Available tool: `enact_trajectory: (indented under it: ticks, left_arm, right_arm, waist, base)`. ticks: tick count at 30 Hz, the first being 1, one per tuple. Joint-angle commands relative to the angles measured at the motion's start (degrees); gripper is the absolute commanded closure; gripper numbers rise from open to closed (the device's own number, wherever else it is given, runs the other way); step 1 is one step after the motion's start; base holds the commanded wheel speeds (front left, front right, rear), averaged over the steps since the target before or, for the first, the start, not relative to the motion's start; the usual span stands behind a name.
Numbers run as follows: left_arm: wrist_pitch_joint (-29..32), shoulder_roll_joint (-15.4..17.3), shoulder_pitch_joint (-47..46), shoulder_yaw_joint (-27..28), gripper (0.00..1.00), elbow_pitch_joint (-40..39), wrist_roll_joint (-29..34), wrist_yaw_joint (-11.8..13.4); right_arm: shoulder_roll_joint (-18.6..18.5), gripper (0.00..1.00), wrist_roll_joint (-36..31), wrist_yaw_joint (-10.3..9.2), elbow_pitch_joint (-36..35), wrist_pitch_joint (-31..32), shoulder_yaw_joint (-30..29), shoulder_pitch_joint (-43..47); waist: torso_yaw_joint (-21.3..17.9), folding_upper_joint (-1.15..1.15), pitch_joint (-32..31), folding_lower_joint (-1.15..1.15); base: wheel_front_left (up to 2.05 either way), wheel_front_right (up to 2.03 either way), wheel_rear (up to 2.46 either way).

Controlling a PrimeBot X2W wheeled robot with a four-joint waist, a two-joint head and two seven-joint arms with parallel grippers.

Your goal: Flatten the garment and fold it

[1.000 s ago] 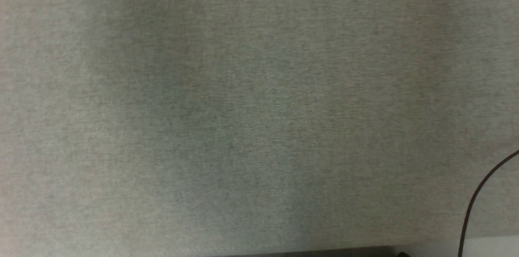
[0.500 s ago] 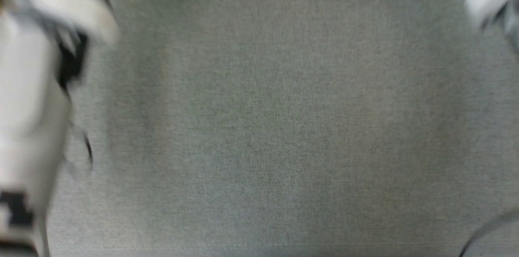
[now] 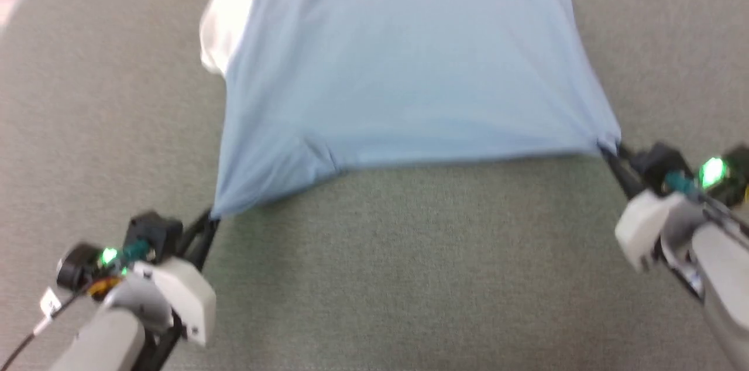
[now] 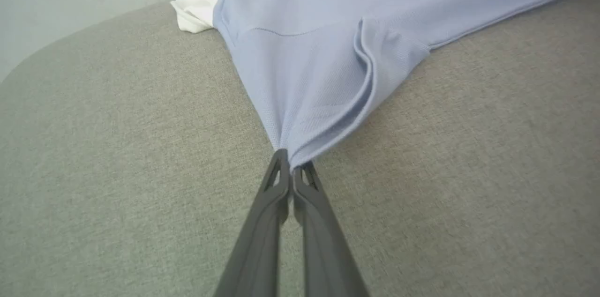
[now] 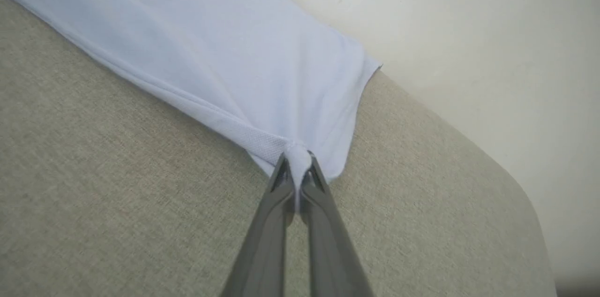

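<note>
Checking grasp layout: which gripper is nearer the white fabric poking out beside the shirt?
Left. The left gripper pinches the shirt corner on the same side as the white fabric; the right gripper holds the opposite corner, across the shirt.

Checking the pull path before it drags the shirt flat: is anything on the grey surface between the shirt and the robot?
Nothing visible. The left gripper and right gripper each pinch a near corner of the shirt, and nothing lies on the grey surface nearer the robot.
</note>
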Motion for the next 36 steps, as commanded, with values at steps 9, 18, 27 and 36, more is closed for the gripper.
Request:
enact_trajectory:
  ticks: [9,18,27,36]
  left_arm:
    - [9.66,4.88,15.15,-1.04,1.00,-13.15,-6.55,2.54]
    - [15.49,7.19,25.18,-3.73,1.00,-22.01,-11.67,2.61]
    - [13.93,4.95,26.05,-4.95,1.00,-24.42,-13.07,1.39]
    - [0.85,0.97,16.18,0.33,1.00,-22.05,-9.05,0.42]
  right_arm:
    - [-4.71,1.00,7.54,-0.12,-13.94,12.06,-1.68,17.61]
    - [-10.41,1.00,17.69,-0.12,-24.72,30.49,-5.83,33.73]
    - [-9.40,1.00,20.30,-0.12,-32.49,34.43,-13.15,40.04]
    - [-7.64,1.00,21.94,-0.12,-36.91,26.54,-17.25,34.54]
  waist:
    - [1.47,0.00,-11.52,0.02]
    - [0.84,0.00,-14.11,0.02]
    - [0.07,0.00,-13.74,0.02]
    - [-1.11,0.00,-8.91,0.02]
  base:
    - [0.00,0.00,0.00]
    - [0.00,0.00,0.00]
    - [0.00,0.00,0.00]
    - [0.00,0.00,0.00]
